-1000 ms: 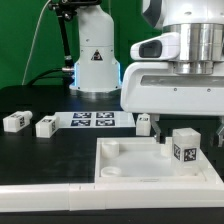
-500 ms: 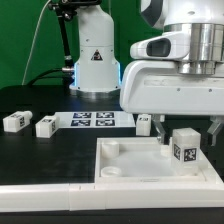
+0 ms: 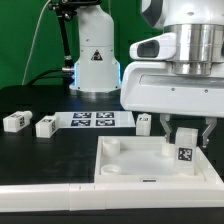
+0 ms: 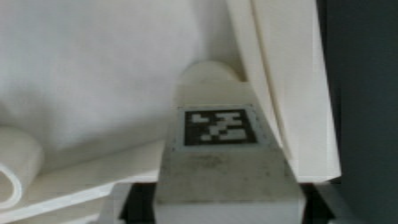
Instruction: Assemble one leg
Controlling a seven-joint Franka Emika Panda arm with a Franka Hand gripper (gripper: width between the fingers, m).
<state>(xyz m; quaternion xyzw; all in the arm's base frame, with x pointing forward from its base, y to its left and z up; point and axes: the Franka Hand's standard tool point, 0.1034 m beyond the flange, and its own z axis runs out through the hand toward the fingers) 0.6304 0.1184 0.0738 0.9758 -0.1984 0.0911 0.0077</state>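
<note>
A leg, a small white block with a black-and-white tag on its face, stands on the large white panel near the corner at the exterior view's right. My gripper is low over it, with one finger on each side of the leg and both pressed against it. In the wrist view the leg fills the space between the jaws, tag up, beside the panel's raised rim. Two more legs lie on the black table at the exterior view's left.
The marker board lies behind the panel, with another leg next to it. The robot base stands at the back. A round corner socket shows on the panel in the wrist view.
My gripper has closed around the standing leg, and its fingers have drawn in against the leg's sides. The leg has turned in place.
</note>
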